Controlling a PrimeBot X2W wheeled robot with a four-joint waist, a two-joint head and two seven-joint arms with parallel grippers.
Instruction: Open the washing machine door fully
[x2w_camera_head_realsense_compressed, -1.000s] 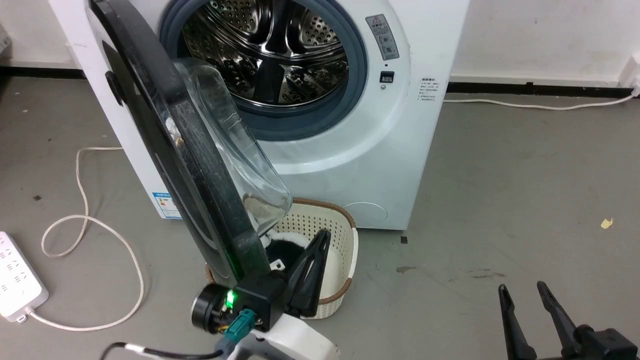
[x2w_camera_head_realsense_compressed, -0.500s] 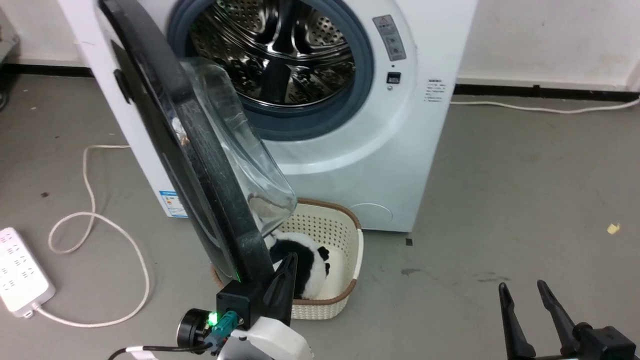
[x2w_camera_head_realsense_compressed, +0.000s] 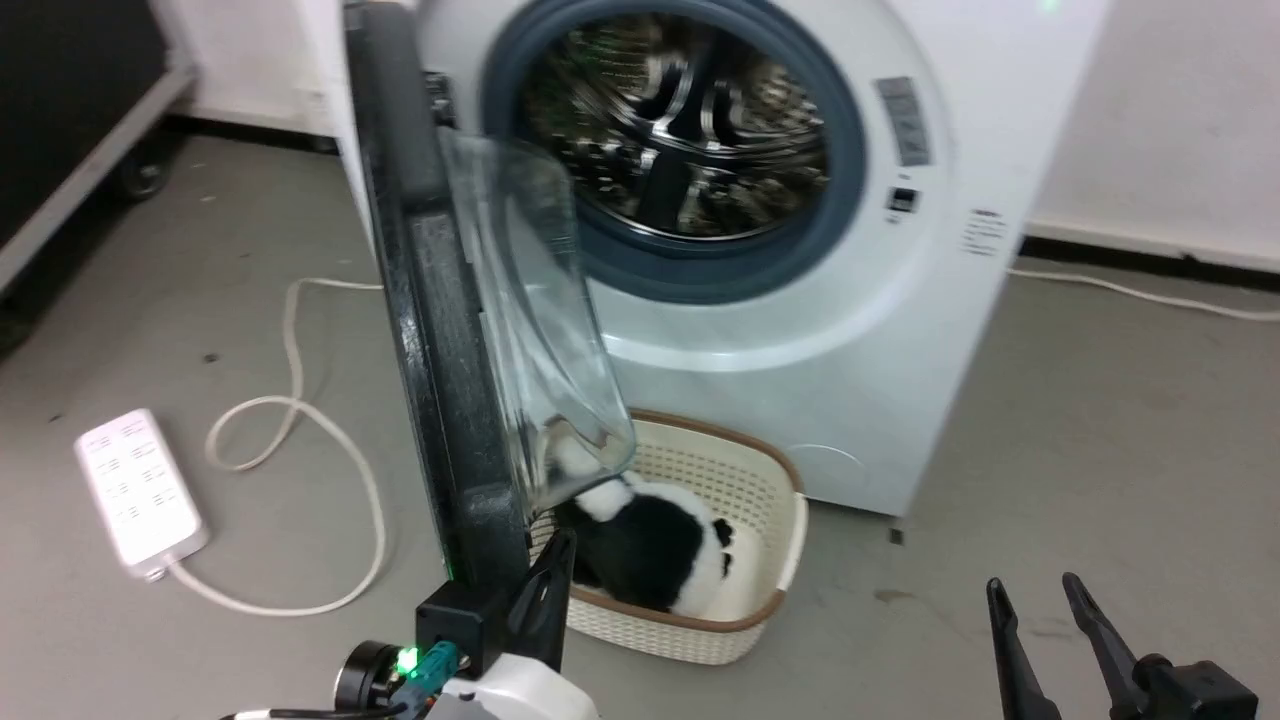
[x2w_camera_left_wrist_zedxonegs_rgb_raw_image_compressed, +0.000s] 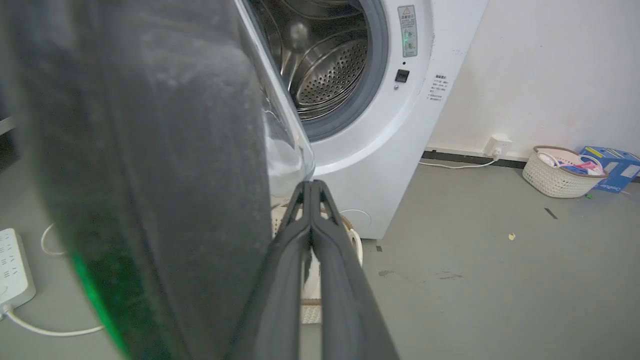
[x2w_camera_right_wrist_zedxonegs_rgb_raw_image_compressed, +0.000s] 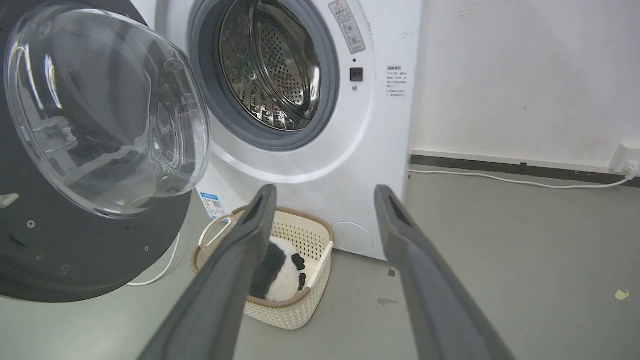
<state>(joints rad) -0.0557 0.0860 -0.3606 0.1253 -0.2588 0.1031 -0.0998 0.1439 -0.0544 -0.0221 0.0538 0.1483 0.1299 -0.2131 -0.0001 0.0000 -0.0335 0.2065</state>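
Now my head camera has swung round, so the whole scene sits differently; allowing for that, the washing machine door (x2w_camera_head_realsense_compressed: 430, 300) still shows me its black rim edge-on, as it did 1 second ago, and my left gripper (x2w_camera_head_realsense_compressed: 560, 548) has drawn back from over the cream basket (x2w_camera_head_realsense_compressed: 700, 640) to the rim's lower edge, fingers pressed together on nothing. I judge the door roughly square to the washing machine (x2w_camera_head_realsense_compressed: 900, 380), so more swing is left. Its clear glass bowl bulges toward the drum, above the basket. My right gripper (x2w_camera_head_realsense_compressed: 1032, 585) waits well apart, jaws spread and empty
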